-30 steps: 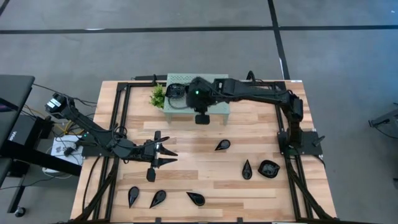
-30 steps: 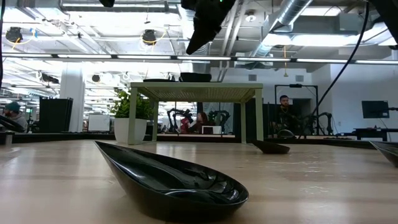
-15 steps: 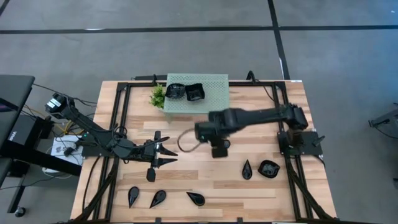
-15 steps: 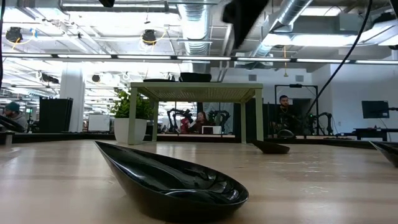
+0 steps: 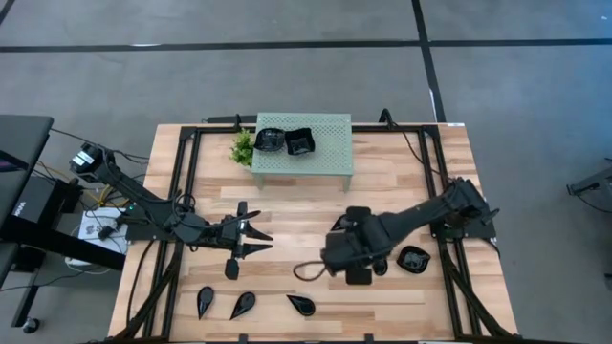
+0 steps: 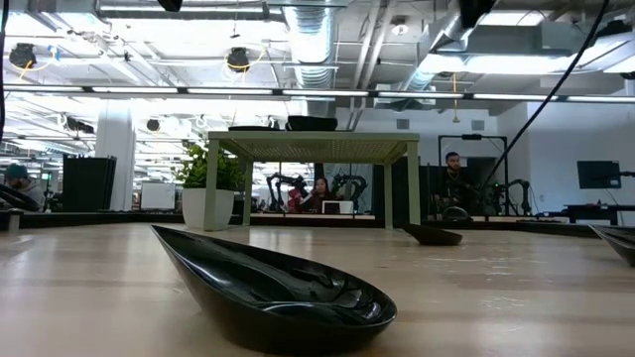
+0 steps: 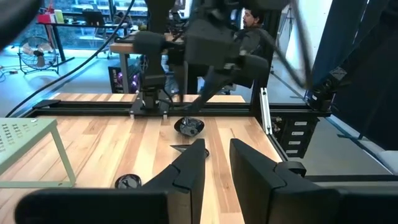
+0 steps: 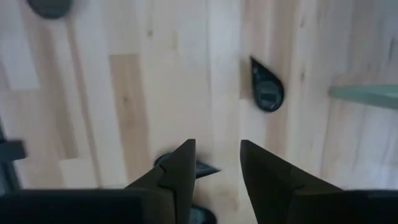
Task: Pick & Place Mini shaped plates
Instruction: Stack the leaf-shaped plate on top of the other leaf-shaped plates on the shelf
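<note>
Two black mini plates lie on the mint-green stand at the far middle. Black teardrop plates lie on the wood: three along the near edge and two at the right middle. A roundish plate lies at the right. My right gripper is open and empty above the right middle. A teardrop plate lies below its fingers and another farther off. My left gripper is open and empty at the left middle.
A small potted plant stands at the stand's left end. Black frame rails run along the table's sides. In the low view a large teardrop plate fills the foreground, and people sit in the room behind.
My right gripper has swung from above the stand toward the table's near edge and somewhat right, and now hangs over the teardrop plates at the right middle. The two plates stay on the stand.
</note>
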